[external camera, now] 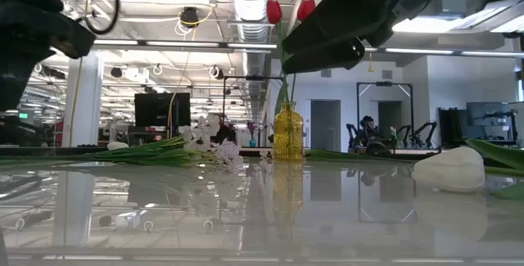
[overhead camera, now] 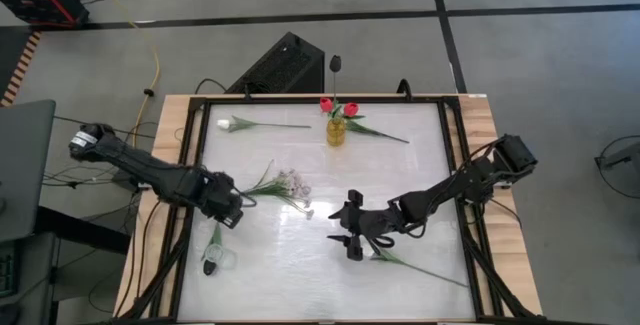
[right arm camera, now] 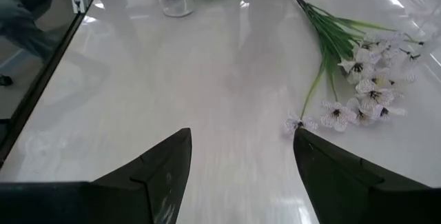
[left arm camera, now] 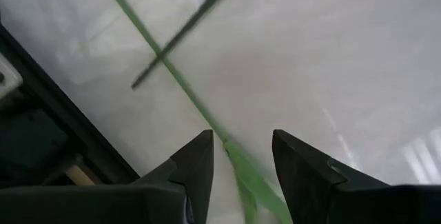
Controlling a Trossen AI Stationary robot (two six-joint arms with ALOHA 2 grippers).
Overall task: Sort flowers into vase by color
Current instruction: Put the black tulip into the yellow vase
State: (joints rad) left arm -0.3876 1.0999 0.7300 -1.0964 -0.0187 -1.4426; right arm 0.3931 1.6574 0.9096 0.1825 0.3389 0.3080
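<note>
the left gripper (overhead camera: 236,208) is hovering at the table's (overhead camera: 400,185) left side with its jaws parted above a green stem (left arm camera: 180,86) that is lying on the table below them. the right gripper (overhead camera: 345,228) is hanging released over the near middle, its fingers (right arm camera: 158,172) spread wide and grasping nothing, facing the white spray (overhead camera: 288,187) lying at left centre. the vase (overhead camera: 336,130) is standing at the far middle with two red tulips (overhead camera: 338,108) in it, while a white tulip (overhead camera: 226,123) is lying at the far left.
</note>
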